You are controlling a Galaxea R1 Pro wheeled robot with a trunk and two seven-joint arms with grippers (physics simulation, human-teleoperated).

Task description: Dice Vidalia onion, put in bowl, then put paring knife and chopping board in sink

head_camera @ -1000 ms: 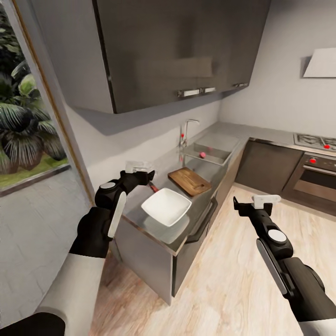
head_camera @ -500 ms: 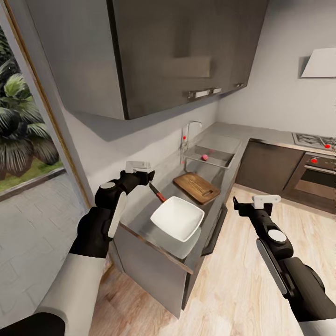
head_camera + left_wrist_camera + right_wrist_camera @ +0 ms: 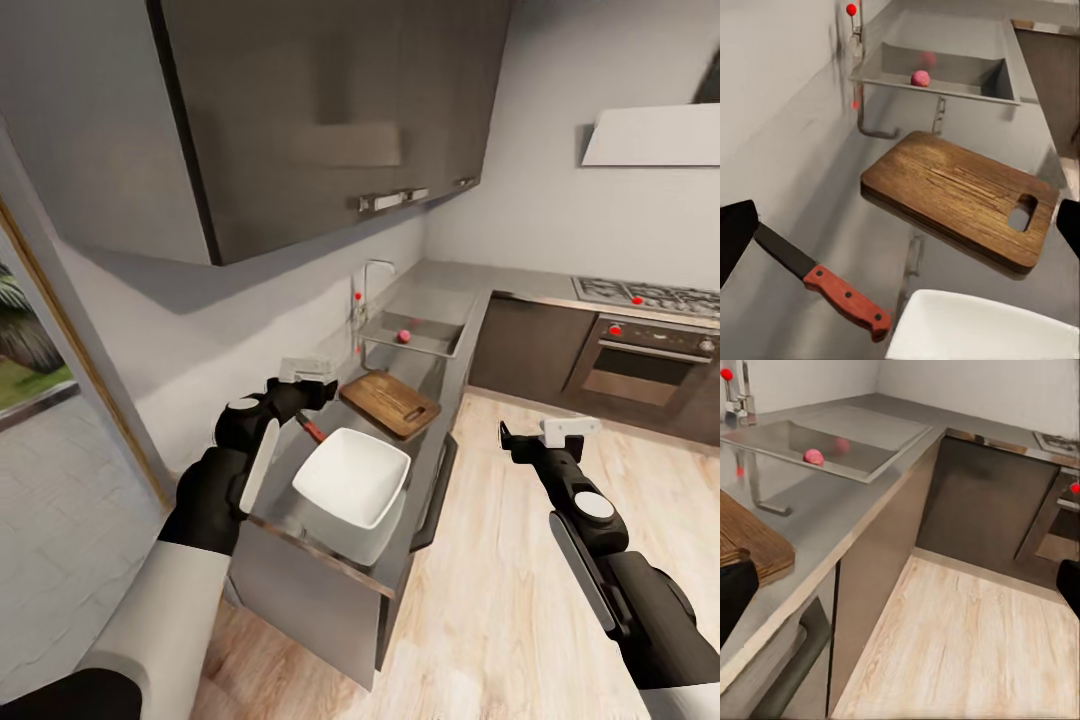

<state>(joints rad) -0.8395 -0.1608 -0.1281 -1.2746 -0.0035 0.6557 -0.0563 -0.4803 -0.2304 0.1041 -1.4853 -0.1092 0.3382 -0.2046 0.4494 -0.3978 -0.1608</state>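
Both grippers are seen raised and empty in the head view: the left gripper [image 3: 305, 375], at centre left of the frame, is held over the near end of the table [image 3: 440, 300], and the right gripper [image 3: 545, 432], at lower right, hangs over the wooden floor [image 3: 500, 560]. Whether their jaws are apart cannot be told from this view. The white bowl [image 3: 352, 476] is set at the table's near end, the chopping board [image 3: 390, 403] just beyond it, and the paring knife [image 3: 310, 430] lies beside the bowl, partly hidden by the left arm. Further up the frame, the Vidalia onion [image 3: 404, 336] rests inside the sink [image 3: 440, 345], below the faucet [image 3: 368, 285].

In the left wrist view, dark fingertips [image 3: 735, 240] are shown at the two side edges of the frame, so the jaws are judged spread, with nothing between them. The knife [image 3: 821, 281] lies at lower left, the board [image 3: 960, 191] at centre, the onion [image 3: 920, 78] in the sink [image 3: 967, 71] at the top.

In the right wrist view, fingertips [image 3: 735, 589] again sit at both side edges, parted and empty. The onion [image 3: 814, 456] is seen in the sink [image 3: 870, 454] at upper left, well apart from the gripper.

The first step is judged to be in hand: the onion is not yet taken out. A closer approach to the sink is called for next, then a reach down into the basin.
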